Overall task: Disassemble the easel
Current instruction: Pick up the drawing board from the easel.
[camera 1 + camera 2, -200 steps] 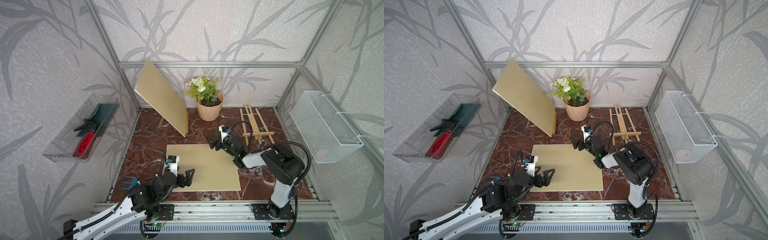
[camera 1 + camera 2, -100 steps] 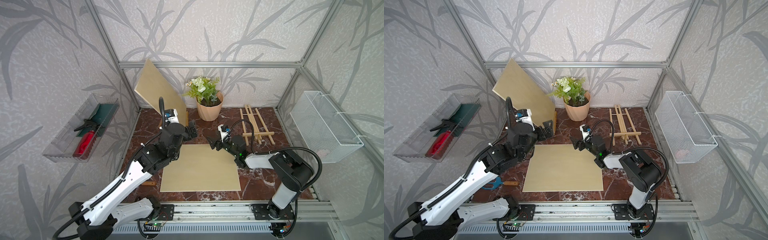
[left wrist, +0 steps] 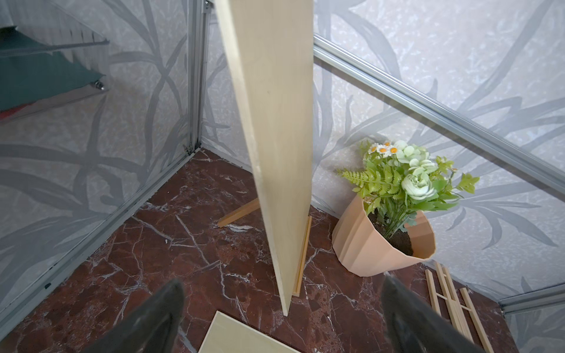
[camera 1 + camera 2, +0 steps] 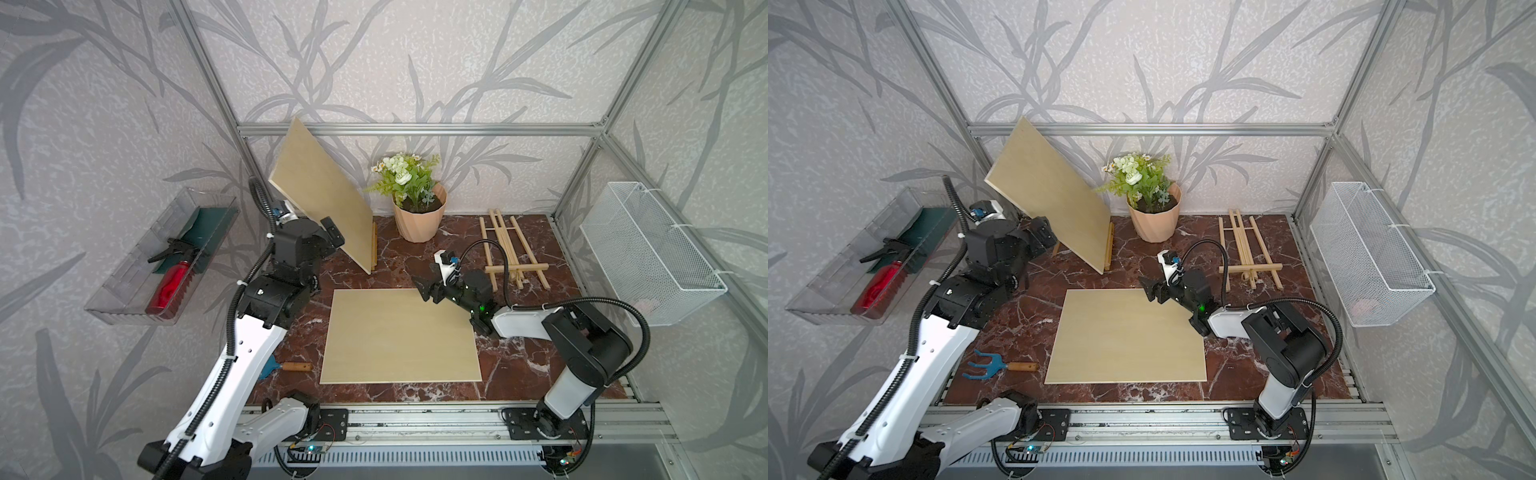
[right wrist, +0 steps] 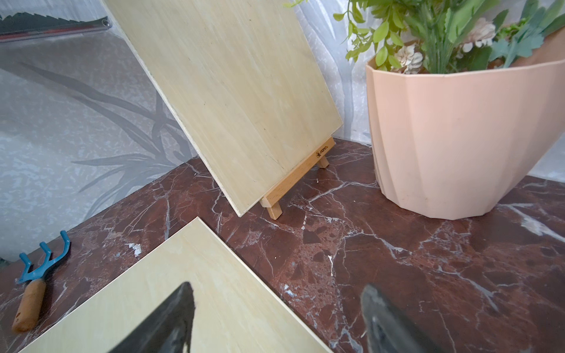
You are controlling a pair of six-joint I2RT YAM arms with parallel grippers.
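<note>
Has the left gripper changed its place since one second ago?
Yes. The left gripper went from the near side of the table to the back; it is now open beside the standing board.

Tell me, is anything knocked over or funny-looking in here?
Yes. One small wooden easel lies flat on the floor near the flower pot instead of standing. One board lies flat on the floor too, while the other board leans on a standing easel.
</note>
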